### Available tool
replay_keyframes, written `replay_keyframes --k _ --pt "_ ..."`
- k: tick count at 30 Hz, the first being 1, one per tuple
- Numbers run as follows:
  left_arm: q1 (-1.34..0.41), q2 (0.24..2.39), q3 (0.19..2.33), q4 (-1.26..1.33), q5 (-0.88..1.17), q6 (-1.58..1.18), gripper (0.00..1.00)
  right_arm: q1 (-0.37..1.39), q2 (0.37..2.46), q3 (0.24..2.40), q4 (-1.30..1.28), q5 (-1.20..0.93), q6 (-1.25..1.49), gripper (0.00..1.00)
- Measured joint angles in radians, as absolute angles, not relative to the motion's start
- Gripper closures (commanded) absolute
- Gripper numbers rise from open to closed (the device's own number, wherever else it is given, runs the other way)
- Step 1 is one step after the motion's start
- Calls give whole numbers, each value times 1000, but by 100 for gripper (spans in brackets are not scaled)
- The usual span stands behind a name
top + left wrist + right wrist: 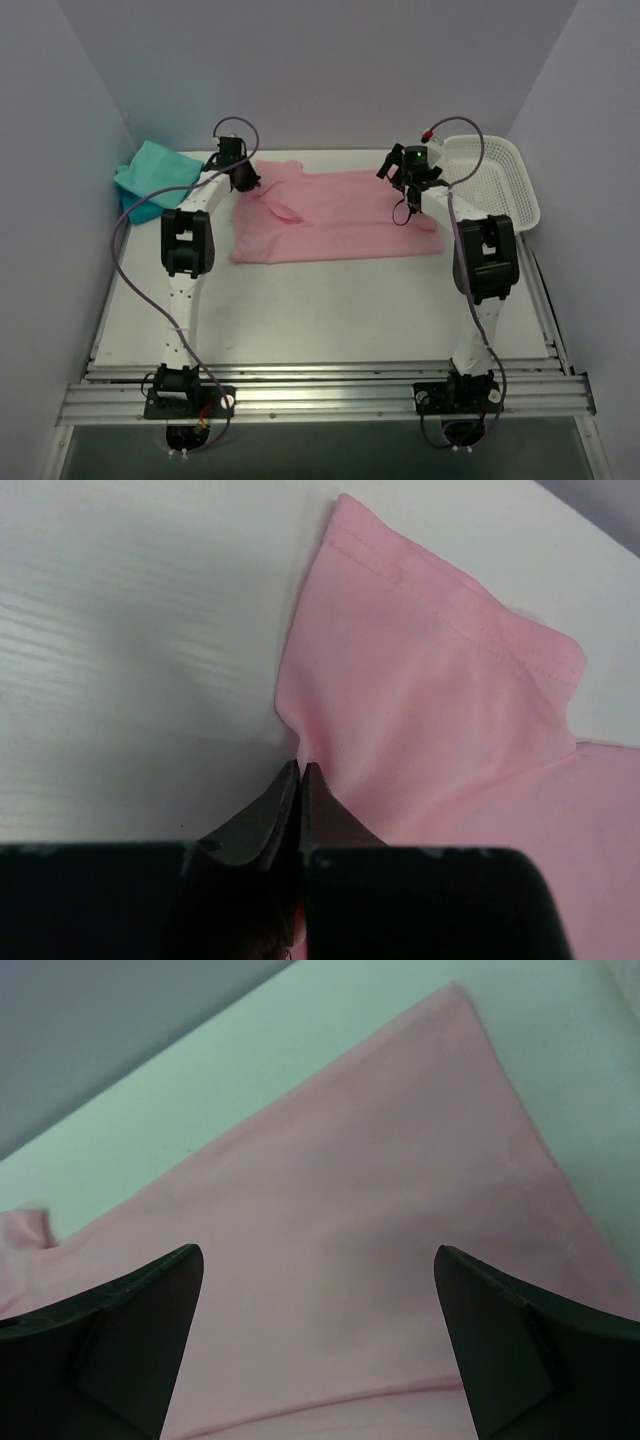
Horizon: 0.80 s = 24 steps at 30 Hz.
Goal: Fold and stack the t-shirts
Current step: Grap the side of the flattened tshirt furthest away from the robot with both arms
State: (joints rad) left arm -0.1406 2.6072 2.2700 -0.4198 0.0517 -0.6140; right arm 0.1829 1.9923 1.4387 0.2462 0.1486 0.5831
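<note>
Left gripper [300, 768], pinched shut on the pink t-shirt [430, 700] sleeve just ahead of it, should lift low and fold inward.

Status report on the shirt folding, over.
Left gripper shut on pink shirt by the sleeve. Right gripper open, over the shirt. Teal shirt bunched far left, nothing blocking.

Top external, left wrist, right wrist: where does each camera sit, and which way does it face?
Top external: above and behind the robot, facing down over the table; left arm and right arm show.
Left wrist: on the left arm, facing along the left gripper, shut on the pink t-shirt.
Right wrist: on the right arm, facing down through the open right gripper.
Shared: all show that shirt.
</note>
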Motion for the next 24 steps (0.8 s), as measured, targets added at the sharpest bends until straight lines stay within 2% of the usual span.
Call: replay_keyframes --k 9,24 --pt "-156 2463 2049 -416 -7 -590 98 148 2300 1688 167 155 547 5" --pt "-124 2391 1942 -415 -105 -563 98 114 2427 2047 110 176 522 4"
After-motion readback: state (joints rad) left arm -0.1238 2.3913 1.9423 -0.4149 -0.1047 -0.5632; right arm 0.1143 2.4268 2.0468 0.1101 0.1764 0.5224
